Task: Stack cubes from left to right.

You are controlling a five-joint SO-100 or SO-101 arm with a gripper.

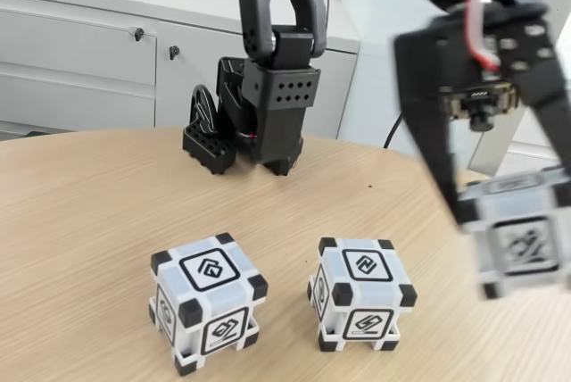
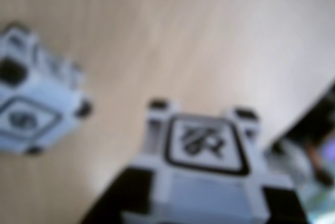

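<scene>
Two white cubes with black corners rest on the wooden table (image 1: pixel 80 221) in the fixed view: a left cube (image 1: pixel 207 303) and a middle cube (image 1: pixel 361 293), a small gap apart. At the right edge a third cube (image 1: pixel 522 239) is blurred by motion, and my gripper (image 1: pixel 517 212) is shut on it, one black finger on either side. It seems to be off the table surface. In the wrist view this held cube (image 2: pixel 207 145) sits between the fingers of the gripper (image 2: pixel 201 203) at the bottom, and another cube (image 2: pixel 31 109) lies on the table to the left.
The arm's black base (image 1: pixel 259 123) stands at the back middle of the table. White cabinets (image 1: pixel 80 52) run behind it. The table's curved edge (image 1: pixel 446 168) passes close behind the held cube on the right.
</scene>
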